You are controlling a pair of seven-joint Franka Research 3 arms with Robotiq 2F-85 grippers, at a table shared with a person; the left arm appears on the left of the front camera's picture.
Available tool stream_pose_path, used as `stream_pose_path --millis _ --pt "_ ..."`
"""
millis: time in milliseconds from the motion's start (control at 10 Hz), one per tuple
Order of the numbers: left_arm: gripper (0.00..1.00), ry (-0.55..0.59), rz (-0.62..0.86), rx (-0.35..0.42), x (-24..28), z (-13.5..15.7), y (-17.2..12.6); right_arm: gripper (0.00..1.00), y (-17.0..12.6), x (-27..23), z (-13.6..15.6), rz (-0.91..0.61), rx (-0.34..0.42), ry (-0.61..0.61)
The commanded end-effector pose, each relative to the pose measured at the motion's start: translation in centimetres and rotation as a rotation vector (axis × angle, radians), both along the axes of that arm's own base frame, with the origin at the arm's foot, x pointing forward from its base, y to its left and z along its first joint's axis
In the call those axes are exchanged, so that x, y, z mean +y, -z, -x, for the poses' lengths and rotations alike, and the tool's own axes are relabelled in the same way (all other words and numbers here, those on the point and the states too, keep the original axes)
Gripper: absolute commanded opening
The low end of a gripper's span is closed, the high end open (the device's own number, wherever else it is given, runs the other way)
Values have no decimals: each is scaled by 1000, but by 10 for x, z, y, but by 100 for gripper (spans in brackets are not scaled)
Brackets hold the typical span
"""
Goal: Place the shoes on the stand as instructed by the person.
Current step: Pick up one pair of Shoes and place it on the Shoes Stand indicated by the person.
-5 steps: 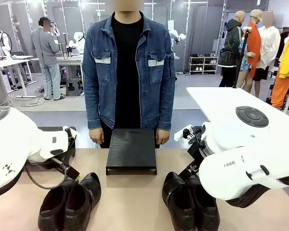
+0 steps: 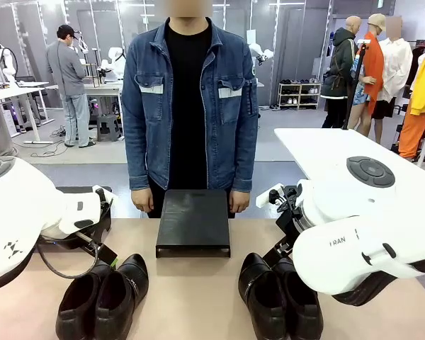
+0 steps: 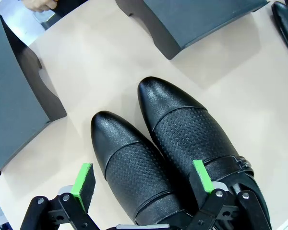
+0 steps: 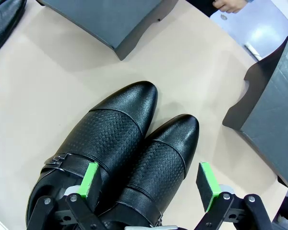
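Observation:
Two pairs of glossy black shoes sit at the near side of the table, one pair at the left [image 2: 103, 297] and one at the right [image 2: 280, 297]. The black stand [image 2: 193, 221] lies in the middle, in front of the person [image 2: 190, 106], whose arms hang down. In the left wrist view my left gripper [image 3: 143, 181] is open above the left pair [image 3: 134, 167], its green pads either side of one shoe. Over the right pair [image 4: 149, 158], my right gripper [image 4: 149, 179] is open in the same way.
A second dark block [image 3: 14, 96] stands beside the left pair, and another [image 4: 273, 120] beside the right pair. The person's hands [image 2: 142, 200] rest just behind the stand. Bare tabletop [image 2: 191, 290] lies between the pairs. Other people and tables are far behind.

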State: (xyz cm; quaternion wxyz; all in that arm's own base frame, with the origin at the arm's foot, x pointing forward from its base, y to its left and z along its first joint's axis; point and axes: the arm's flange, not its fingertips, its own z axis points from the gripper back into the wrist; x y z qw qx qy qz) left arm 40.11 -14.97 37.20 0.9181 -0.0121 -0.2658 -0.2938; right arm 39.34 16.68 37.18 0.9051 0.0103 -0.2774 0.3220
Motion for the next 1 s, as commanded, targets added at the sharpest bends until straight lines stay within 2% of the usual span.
stream_pose_path --millis 0,400,600,900 --pt "100 0 0 0 0 0 0 100 0 0 0 -1 0 1" --pt "100 0 0 0 0 0 0 100 0 0 0 0 0 0" --pt "100 12 -18 57 1 -4 -43 100 -44 -9 3 -73 57 -25" --pt "100 74 78 168 12 11 -94 100 -100 -24 9 -161 187 -85"
